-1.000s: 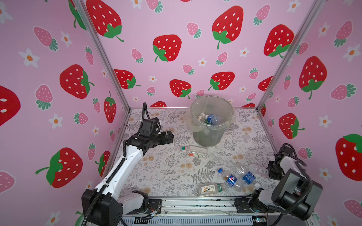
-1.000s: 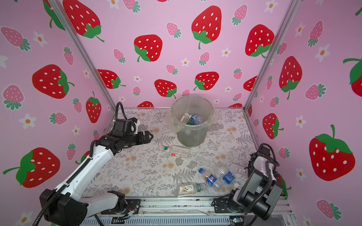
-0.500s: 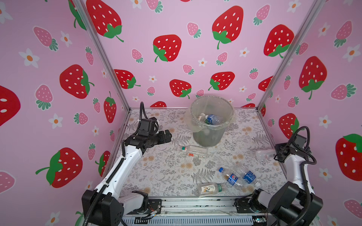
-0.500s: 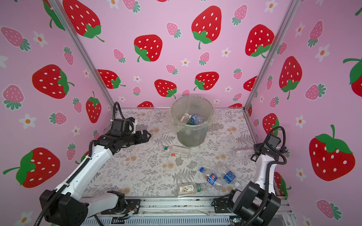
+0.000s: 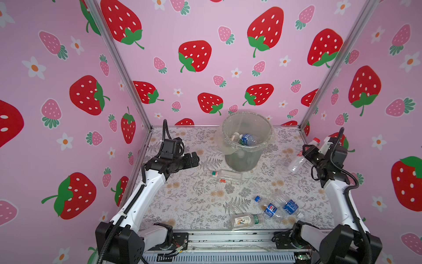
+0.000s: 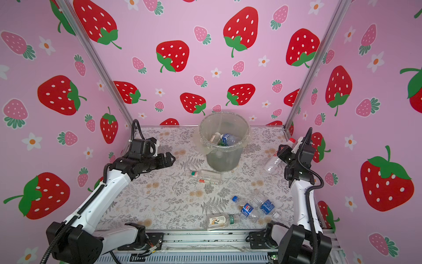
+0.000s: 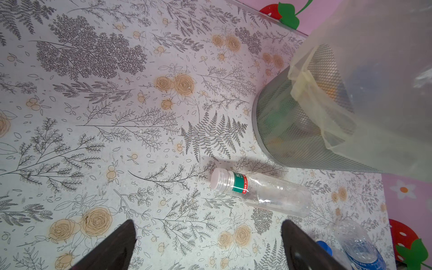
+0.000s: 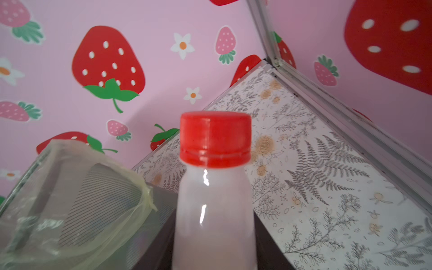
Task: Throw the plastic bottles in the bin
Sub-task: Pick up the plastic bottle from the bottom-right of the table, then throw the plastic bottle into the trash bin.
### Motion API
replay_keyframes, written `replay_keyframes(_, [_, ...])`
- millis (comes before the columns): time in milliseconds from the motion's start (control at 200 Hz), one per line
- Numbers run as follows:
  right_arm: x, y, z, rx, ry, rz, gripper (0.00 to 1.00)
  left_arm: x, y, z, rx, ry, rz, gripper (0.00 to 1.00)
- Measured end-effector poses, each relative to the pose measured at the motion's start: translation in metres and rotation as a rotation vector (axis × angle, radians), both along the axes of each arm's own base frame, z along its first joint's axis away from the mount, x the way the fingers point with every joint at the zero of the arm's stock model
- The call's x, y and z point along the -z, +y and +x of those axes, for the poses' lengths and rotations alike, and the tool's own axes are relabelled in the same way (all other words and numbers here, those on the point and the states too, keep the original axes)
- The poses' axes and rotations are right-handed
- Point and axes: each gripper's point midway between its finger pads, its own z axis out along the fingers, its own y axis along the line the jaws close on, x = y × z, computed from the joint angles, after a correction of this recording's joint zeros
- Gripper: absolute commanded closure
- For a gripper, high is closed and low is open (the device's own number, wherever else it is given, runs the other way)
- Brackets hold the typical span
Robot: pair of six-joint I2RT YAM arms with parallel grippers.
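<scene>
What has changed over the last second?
The right end effector, shut on the red-capped bottle, lifted it off the floor, up and back along the right wall. Unchanged: the left end effector, open, left of the bin; the floor bottles.

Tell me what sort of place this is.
Probably a staged robot test booth, not a real room: strawberry-print panels on a metal frame box in a floral tabletop, two robot arms are mounted on its front rail, and plastic bottles lie near a lined mesh bin.
</scene>
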Motion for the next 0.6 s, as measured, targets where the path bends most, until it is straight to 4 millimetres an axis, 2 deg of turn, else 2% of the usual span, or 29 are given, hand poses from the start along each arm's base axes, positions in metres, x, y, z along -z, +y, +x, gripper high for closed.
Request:
replay_keyframes(130, [-0.032, 0.029, -0.013, -0.120, -0.112, -0.084, 0.54, 0.000, 0.000, 0.000, 0.000, 0.000, 0.000, 0.01])
replay_keyframes(310, [-0.073, 0.054, -0.052, -0.196, -0.276, -0.155, 0.53, 0.000, 0.001, 0.000, -0.002, 0.001, 0.000, 0.01])
replay_keyframes(440, [-0.083, 0.068, -0.072, -0.237, -0.331, -0.175, 0.53, 0.000, 0.003, 0.001, -0.010, 0.002, 0.003, 0.01])
replay_keyframes(600, [-0.087, 0.079, -0.081, -0.275, -0.348, -0.175, 0.53, 0.001, 0.004, 0.001, -0.014, 0.002, 0.004, 0.01])
